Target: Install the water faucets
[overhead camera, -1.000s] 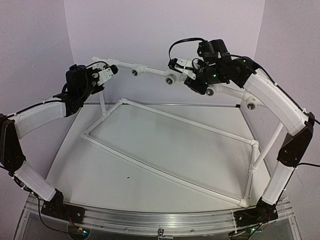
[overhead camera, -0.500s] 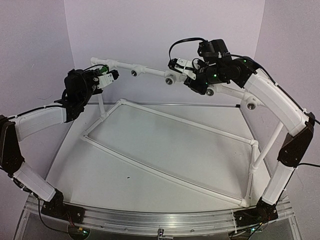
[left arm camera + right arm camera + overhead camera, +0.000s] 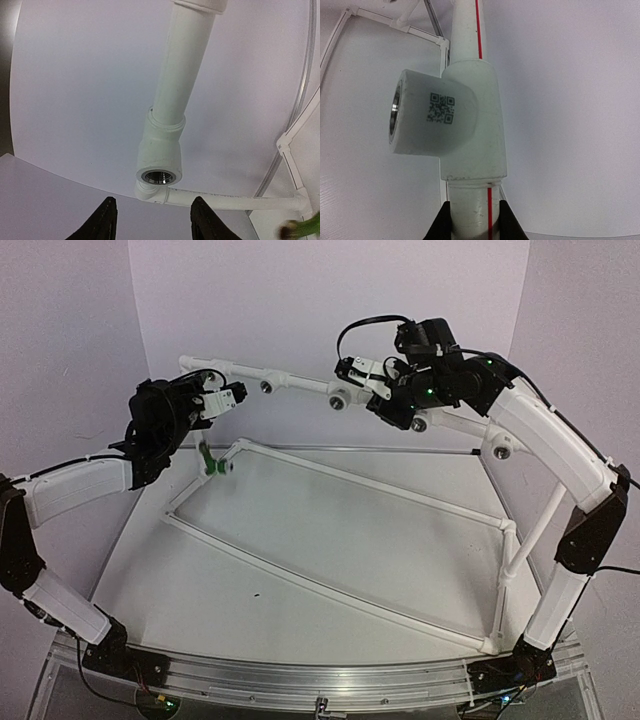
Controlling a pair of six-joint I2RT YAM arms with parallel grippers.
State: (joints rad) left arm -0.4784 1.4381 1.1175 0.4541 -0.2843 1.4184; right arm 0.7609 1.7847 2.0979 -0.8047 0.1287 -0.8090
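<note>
Faucet dropped. It was in the left gripper (image 3: 232, 397) up at the left end of the rail (image 3: 300, 380) half a second ago. Now the faucet (image 3: 210, 462) is down by the far-left corner of the pipe frame (image 3: 300, 580), just beside the upright post (image 3: 203, 445).

Its green body shows from the top camera. In the left wrist view it's a blurred green streak with a darker round end at the bottom-right edge. Can't tell if it's lying flat on the table (image 3: 330, 530).

Sockets: the white fitting (image 3: 160, 150) in front of the left gripper has only its threaded metal ring showing in the mouth. The tee (image 3: 465, 130) by the right gripper has a metal-ringed socket facing sideways and a QR sticker on the branch; its inside isn't visible.

Left gripper: jaws have parted, fingers (image 3: 102, 222) apart, holding nothing, aimed up at the fitting.

Right gripper (image 3: 476, 222): clamped on the red-striped pipe (image 3: 470, 210) just below the tee, same spot as before.
</note>
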